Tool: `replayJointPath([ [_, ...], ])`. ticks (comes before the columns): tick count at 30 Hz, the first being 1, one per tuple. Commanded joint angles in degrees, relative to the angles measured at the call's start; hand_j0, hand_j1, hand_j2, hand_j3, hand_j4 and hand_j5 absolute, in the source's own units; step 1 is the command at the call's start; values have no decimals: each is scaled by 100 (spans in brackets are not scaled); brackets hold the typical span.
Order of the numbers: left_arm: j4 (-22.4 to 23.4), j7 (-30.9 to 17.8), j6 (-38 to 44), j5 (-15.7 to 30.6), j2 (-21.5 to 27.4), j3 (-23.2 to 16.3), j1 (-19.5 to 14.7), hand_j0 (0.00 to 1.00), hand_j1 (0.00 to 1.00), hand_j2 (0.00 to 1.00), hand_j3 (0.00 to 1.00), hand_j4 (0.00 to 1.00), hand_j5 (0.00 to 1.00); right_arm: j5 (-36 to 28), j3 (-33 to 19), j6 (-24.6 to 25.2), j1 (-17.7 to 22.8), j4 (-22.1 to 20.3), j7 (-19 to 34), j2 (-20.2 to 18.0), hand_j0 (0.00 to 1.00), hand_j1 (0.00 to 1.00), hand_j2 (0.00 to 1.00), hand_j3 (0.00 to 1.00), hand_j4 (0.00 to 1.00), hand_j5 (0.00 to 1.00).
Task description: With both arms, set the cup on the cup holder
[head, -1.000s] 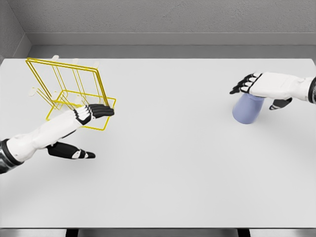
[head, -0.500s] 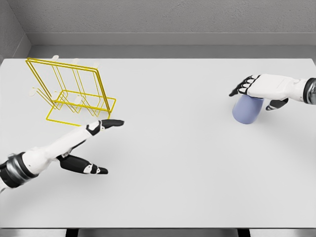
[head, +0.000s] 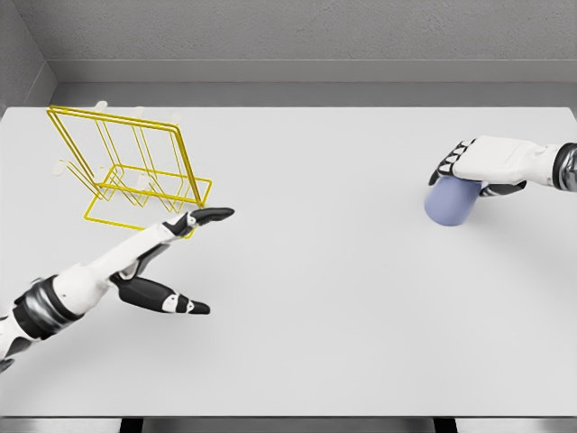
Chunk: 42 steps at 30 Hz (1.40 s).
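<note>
A lavender cup (head: 450, 204) stands on the white table (head: 325, 298) at the right. My right hand (head: 471, 171) lies over its top, fingers curled down the left side and thumb against the right side. The yellow wire cup holder (head: 135, 167) sits tilted at the far left of the table, with small white pegs at its back. My left hand (head: 191, 262) hovers just in front of the holder's near right corner, open, with straight fingers (head: 209, 216) pointing right and the thumb spread toward me. It holds nothing.
A grey wall runs along the table's far edge and down the left side. The table's near edge crosses the bottom of the view. Bare tabletop separates the holder from the cup.
My left hand has drawn back from the holder's base toward me and a little right, fingers still straight. My right hand's fingers have curled down around the cup, which has stayed in place.
</note>
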Motion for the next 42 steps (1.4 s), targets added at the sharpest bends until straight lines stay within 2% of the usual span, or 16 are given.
replayJointPath([
  [1,-2,-15,146,351,2,-143,-9,100,100,100,100,100,100,29,10,5,0,0,2,-1,67,67,67,67,67,67],
  [4,-2,-15,348,395,-7,-301,-9,100,100,100,100,100,100,21,1,5,0,0,2,-1,64,64,64,64,64,64],
  [6,-2,-41,586,615,-24,-353,-9,100,100,100,100,100,100,21,-8,5,-9,0,2,-1,64,64,64,64,64,64],
  [8,-2,-243,920,843,-77,-353,-18,100,100,100,100,100,100,12,-26,5,-79,-149,2,-18,64,64,64,64,64,64],
  [11,-2,-243,1166,887,-174,-353,-70,100,100,100,100,100,100,12,-34,5,-88,-175,2,-36,64,64,64,64,64,64],
  [16,-2,-243,1754,1678,-429,-353,-325,100,100,100,100,100,100,12,-61,5,-88,-333,11,-71,64,64,64,64,64,64],
  [24,156,-243,1781,1661,-578,-424,-387,100,100,100,100,100,100,12,-78,5,-70,-1397,11,-449,62,62,62,62,62,62],
  [29,552,-243,1781,1652,-631,-494,-352,100,100,100,100,100,100,21,-61,5,-9,-2276,11,-651,62,62,62,62,62,62],
  [32,640,-243,1781,1634,-701,-512,-352,100,100,100,100,100,100,21,-35,5,0,-2610,19,-677,62,62,62,62,62,62],
  [39,833,-243,1781,1626,-877,-520,-343,100,100,100,100,100,100,-23,-17,5,0,-2689,11,-572,62,62,62,62,62,62],
  [42,921,-243,1781,1617,-903,-520,-343,100,100,100,100,100,100,-23,-8,5,0,-2698,19,-370,62,62,62,62,62,62],
])
